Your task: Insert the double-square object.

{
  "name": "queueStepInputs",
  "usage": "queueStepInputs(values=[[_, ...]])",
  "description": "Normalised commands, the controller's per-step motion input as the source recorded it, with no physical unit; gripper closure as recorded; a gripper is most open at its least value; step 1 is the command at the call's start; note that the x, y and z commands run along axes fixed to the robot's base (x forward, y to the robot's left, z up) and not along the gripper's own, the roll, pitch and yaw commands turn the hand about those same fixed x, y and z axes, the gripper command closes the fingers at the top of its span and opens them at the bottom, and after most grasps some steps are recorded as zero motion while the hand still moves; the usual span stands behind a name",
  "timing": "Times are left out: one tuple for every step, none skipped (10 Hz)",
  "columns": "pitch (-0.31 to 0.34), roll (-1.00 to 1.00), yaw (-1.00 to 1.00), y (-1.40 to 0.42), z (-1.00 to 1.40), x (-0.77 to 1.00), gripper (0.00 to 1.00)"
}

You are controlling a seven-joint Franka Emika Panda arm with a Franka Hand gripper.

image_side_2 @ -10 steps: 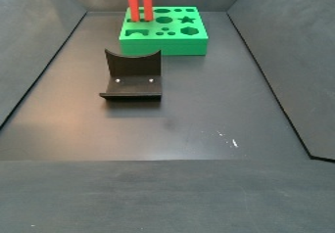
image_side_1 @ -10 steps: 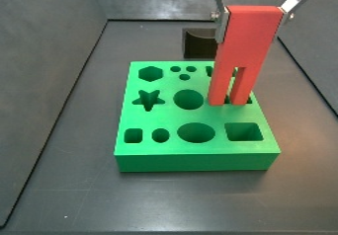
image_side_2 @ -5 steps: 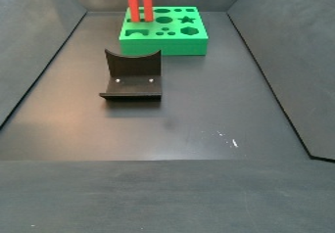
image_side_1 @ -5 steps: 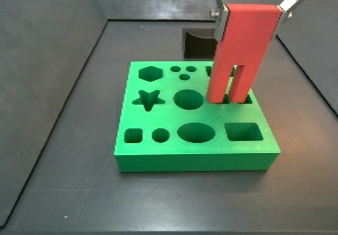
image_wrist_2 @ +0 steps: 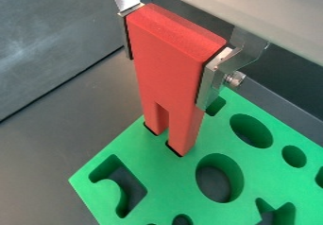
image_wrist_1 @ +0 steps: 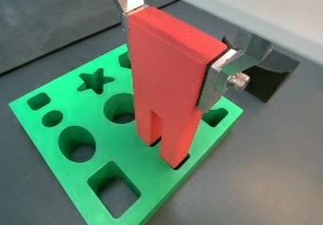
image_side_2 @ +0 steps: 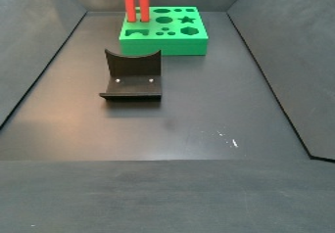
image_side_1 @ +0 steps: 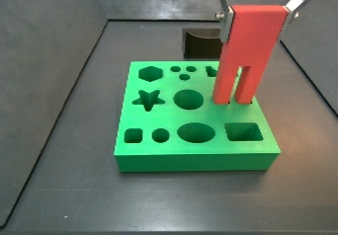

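our hand (image_wrist_1: 177,54) grips the tall red plastic two-pronged piece (image_wrist_1: 171,87) upright so its prongs meet the green plastic holed board (image_wrist_1: 76,163).

A thick green plastic board (image_side_1: 199,156) lies flat on the dark matte desk (image_side_2: 197,168), with shaped holes cut into its top: a star (image_side_1: 148,100), a hexagon (image_side_1: 149,73), a large round hole (image_side_1: 189,99), an oval (image_side_1: 197,132) and a rounded rectangle (image_side_1: 243,132), besides several smaller ones. Both wrist views show the same board close up (image_wrist_1: 177,186) (image_wrist_2: 151,186). The gripper (image_side_1: 258,7) hangs over its right rear part. The fixture (image_side_2: 131,77), a dark L-shaped bracket on a base plate, stands apart from the board (image_side_2: 183,47) on the open desk. A small pale scuff (image_side_2: 225,136) marks the desk surface.
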Motion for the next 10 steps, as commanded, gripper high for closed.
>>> queueStepInputs(values=[[0.000, 0.09, 0.00, 0.00, -0.18, 0.40, 1.00], [0.000, 0.09, -0.01, 0.00, -0.23, 0.50, 1.00], [0.000, 0.11, 0.00, 0.00, -0.24, 0.27, 1.00], [0.000, 0.11, 0.00, 0.00, -0.33, 0.21, 1.00], [-0.049, 0.10, 0.00, 0.00, -0.43, 0.11, 1.00], [-0.066, 0.10, -0.02, 0.00, -0.45, 0.06, 1.00], [-0.063, 0.08, -0.02, 0.00, -0.41, 0.05, 1.00], [-0.059, 0.03, -0.01, 0.00, -0.31, 0.04, 1.00], [-0.067, -0.02, 0.00, 0.04, -0.01, 0.00, 1.00], [0.000, 0.02, 0.00, 0.00, 0.00, 0.00, 1.00]])
